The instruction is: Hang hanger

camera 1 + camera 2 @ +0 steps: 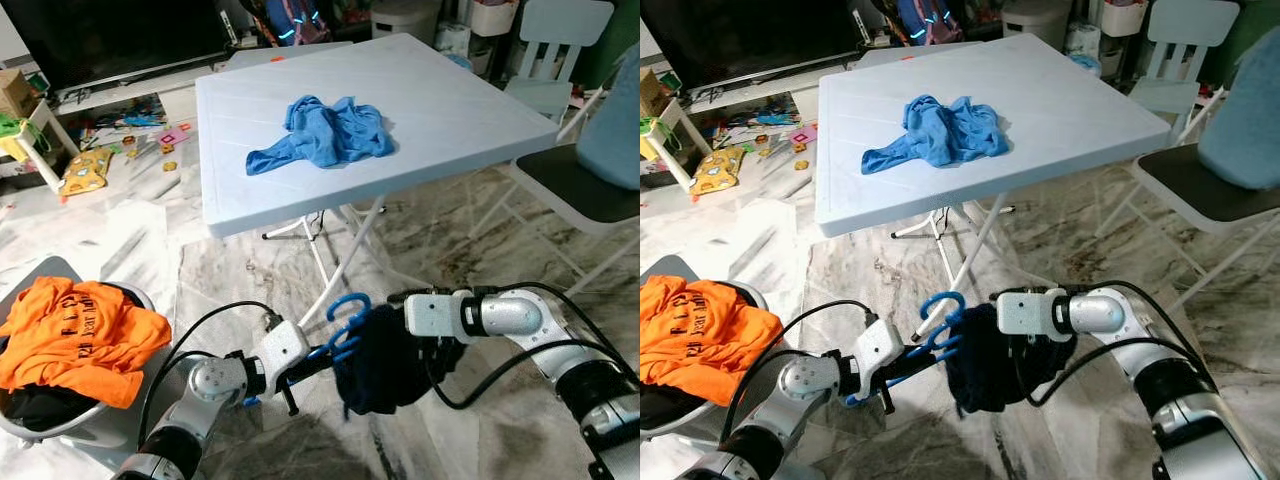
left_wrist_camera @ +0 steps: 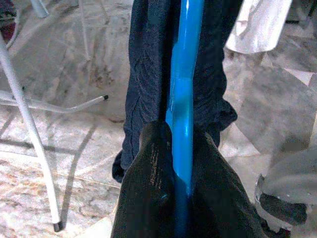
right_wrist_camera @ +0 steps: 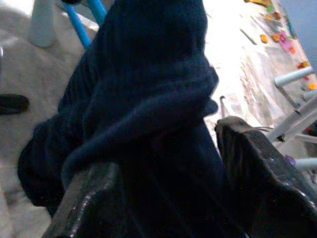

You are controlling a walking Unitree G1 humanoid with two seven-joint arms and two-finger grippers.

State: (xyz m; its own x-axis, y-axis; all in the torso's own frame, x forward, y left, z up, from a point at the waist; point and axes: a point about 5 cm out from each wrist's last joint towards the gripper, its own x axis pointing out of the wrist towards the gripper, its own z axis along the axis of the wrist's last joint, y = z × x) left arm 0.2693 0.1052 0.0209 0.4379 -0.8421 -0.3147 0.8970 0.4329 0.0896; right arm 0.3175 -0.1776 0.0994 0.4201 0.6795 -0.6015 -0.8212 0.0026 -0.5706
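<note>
Blue hanger clamped in left gripper, dark garment draped.

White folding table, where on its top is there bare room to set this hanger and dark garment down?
The white square plastic table is bare along its right half and its near edge. The crumpled blue cloth crowds the middle-left. Left pincer grips the blue plastic hanger; right pincer is open around the navy garment.

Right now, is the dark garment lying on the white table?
No, the dark garment hangs on the blue hanger between both grippers, below the white table.
</note>
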